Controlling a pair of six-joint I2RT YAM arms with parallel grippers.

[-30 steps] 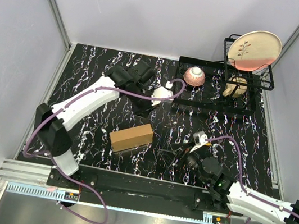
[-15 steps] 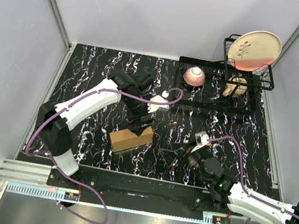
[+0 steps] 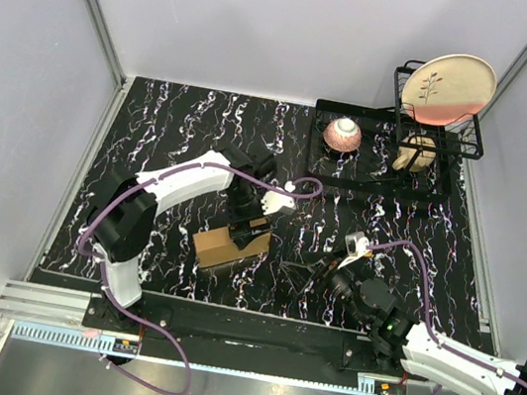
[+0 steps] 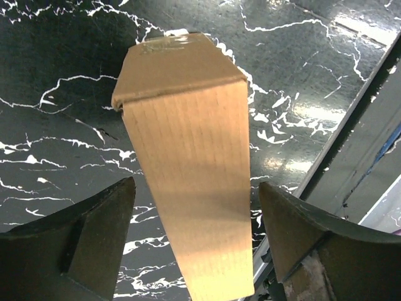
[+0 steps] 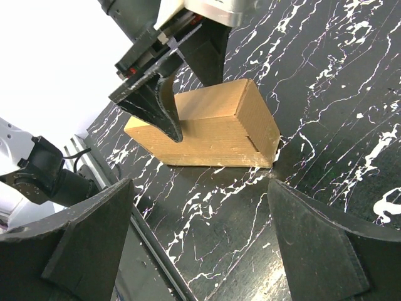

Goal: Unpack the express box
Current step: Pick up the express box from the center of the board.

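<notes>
Swinging in from the far side of the table over the past second, the left gripper (image 3: 248, 226) now hangs over the far right end of the express box (image 3: 216, 246). Its jaws are apart and straddle the cardboard. The left wrist view shows the left gripper (image 4: 195, 188) with a dark finger on each side of the express box (image 4: 188, 157) and a thin strip of table visible between each finger and the cardboard. The box has not shifted in that time, and the right arm has held its place.

The express box, plain brown with its flap down, lies flat on a black table (image 3: 175, 123) veined with white like marble. It sits left of the middle, nearer the front edge than the back.

Right of the box and a little nearer the front, the right gripper (image 3: 325, 265) points toward it, jaws wide apart with nothing between them. Its wrist camera looks past the right gripper (image 5: 200, 188) to the express box (image 5: 213, 125) and to the left gripper (image 5: 182, 81) above it.

Well beyond the box, to its far right, a black wire dish rack (image 3: 379, 166) stands on the table. A cream plate (image 3: 449, 87) stands on edge in the rack, and a pink bowl (image 3: 343, 134) sits on its low tray.

Pale grey wall panels (image 3: 291, 22) in metal frames close in the table on three sides beyond the box. On the near side of the box an aluminium rail (image 3: 46, 302) runs along the table edge, and purple cables (image 3: 248, 168) trail from both arms.
</notes>
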